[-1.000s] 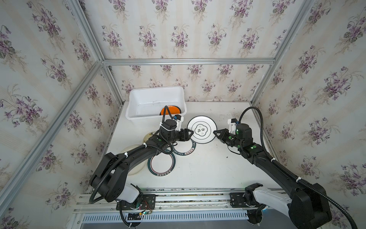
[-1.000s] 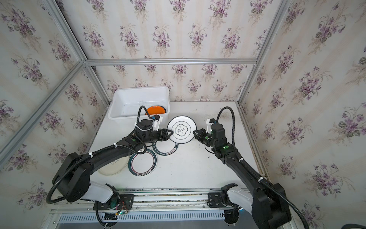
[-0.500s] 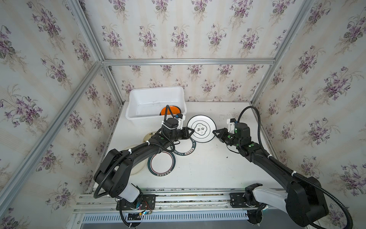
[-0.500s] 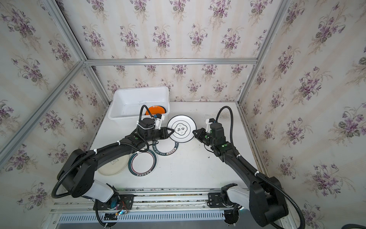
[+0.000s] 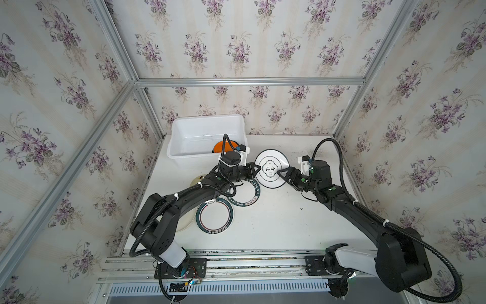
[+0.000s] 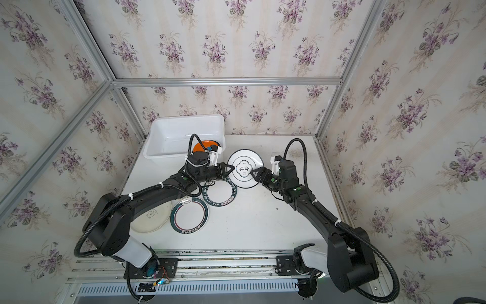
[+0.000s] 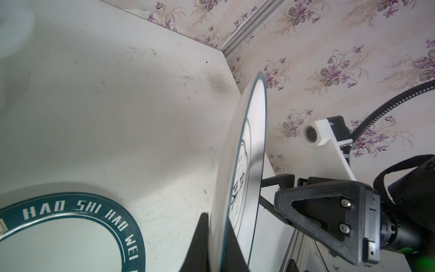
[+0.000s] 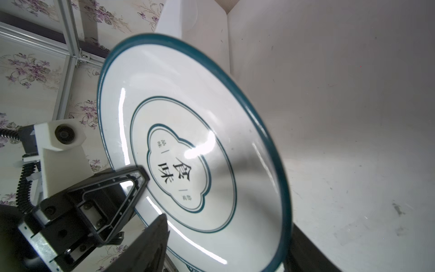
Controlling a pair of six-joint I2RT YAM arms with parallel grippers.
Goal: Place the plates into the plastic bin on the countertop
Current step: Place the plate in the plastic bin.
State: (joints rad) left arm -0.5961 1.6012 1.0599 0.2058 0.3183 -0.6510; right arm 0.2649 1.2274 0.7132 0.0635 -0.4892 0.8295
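A white plate (image 5: pixel 272 168) with black characters hangs tilted above the table (image 5: pixel 276 223). A green-lettered plate (image 5: pixel 246 193), a green-ringed plate (image 5: pixel 214 215) and a cream plate (image 6: pixel 151 217) lie flat. An orange plate (image 5: pixel 218 147) rests inside the white bin (image 5: pixel 207 117) at the back.

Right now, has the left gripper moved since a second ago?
Yes: the left gripper has shifted nearer the white plastic bin and is shut on the white lettered plate at its rim.
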